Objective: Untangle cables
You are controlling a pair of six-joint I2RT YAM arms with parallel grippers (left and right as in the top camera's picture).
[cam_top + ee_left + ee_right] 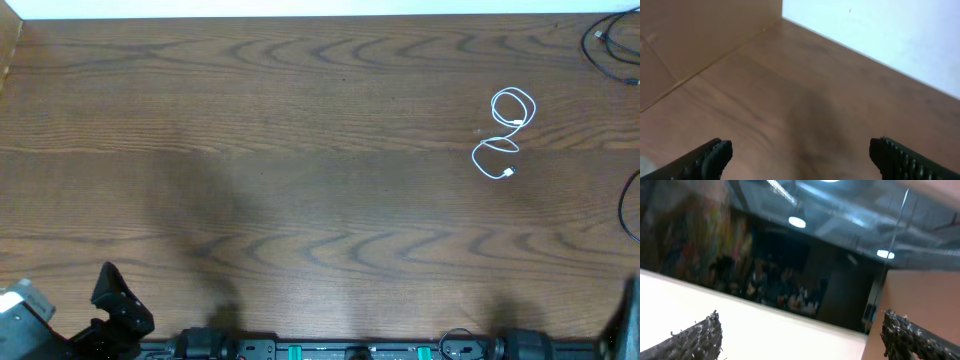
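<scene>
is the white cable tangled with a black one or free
Free: the white cable lies alone in loose loops on the table, apart from the black cables at the right edge.

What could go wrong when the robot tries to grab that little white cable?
The white cable is thin and lies flat on the table, so a grab could easily miss it. It sits in loops, so tugging one end could pull a loop tight into a knot. The black cables lie at the table's far right edge and might get dragged off.
</scene>
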